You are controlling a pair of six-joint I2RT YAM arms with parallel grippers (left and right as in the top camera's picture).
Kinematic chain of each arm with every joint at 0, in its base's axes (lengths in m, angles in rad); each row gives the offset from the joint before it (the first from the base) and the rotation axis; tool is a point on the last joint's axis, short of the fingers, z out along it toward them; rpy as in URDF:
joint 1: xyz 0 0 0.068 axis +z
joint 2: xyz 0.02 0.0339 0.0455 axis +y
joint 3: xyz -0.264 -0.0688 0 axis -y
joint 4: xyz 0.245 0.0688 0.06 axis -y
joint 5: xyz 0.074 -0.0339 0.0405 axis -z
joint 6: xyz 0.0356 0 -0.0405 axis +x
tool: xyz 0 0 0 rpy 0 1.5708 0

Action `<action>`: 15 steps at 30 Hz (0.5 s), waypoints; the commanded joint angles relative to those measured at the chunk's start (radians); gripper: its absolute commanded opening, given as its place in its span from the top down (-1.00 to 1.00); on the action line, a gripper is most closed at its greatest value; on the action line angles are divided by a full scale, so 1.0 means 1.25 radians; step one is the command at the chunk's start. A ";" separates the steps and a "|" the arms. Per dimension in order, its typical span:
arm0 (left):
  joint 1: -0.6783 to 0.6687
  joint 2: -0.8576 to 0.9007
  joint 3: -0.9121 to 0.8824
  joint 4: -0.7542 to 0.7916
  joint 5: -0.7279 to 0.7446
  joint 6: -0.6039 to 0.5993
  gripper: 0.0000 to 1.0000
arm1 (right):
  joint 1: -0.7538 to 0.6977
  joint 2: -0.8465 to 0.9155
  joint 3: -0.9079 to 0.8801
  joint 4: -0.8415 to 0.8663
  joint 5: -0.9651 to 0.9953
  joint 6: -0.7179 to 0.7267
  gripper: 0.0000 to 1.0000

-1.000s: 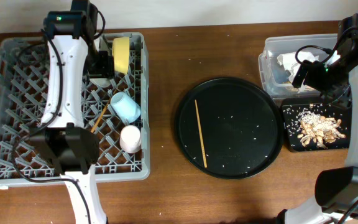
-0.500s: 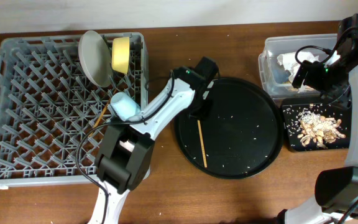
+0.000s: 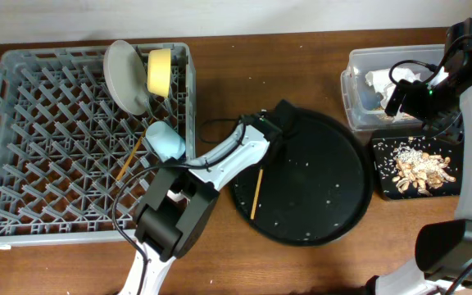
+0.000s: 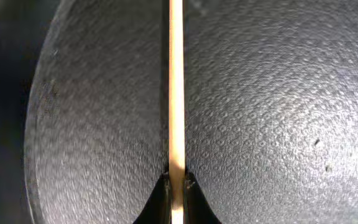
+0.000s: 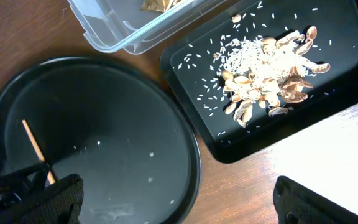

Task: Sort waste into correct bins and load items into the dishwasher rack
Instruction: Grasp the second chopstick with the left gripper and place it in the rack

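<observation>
My left gripper [image 3: 265,161] is down on the large round black tray [image 3: 322,192], shut on one wooden chopstick [image 3: 256,195]. In the left wrist view the chopstick [image 4: 176,87] runs straight up from between the closed fingertips [image 4: 176,190]. The grey dishwasher rack [image 3: 23,164] holds a pale plate [image 3: 125,78], a yellow bowl [image 3: 161,72], a light blue cup [image 3: 165,141] and another chopstick [image 3: 129,157]. My right gripper [image 5: 179,205] is open and empty, high over the bins. The clear tub [image 3: 355,90] holds white tissue [image 3: 381,79]. The shallow black tray [image 3: 383,184] holds rice and brown scraps [image 3: 420,166].
A few rice grains are scattered on the round tray [image 5: 104,155]. The clear tub [image 5: 104,31] and the black tray [image 5: 353,56] sit close together at the right, the black tray touching the round tray's edge. Brown table shows between the rack and the round tray.
My left arm swung from the rack to the round tray and shut on the chopstick, which has shifted and tilted. The round tray slid slightly. The right arm has not moved.
</observation>
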 commanded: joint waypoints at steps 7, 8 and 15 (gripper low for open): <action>0.104 -0.141 0.280 -0.318 -0.089 0.174 0.98 | 0.004 0.003 0.000 0.000 0.002 0.003 -0.97; 0.135 -0.168 0.310 -0.371 -0.104 0.181 0.99 | 0.004 0.003 0.000 0.000 0.002 0.003 -0.97; 0.385 -0.288 0.318 -0.632 -0.206 0.182 0.98 | 0.004 0.003 0.000 0.006 -0.018 0.003 -0.97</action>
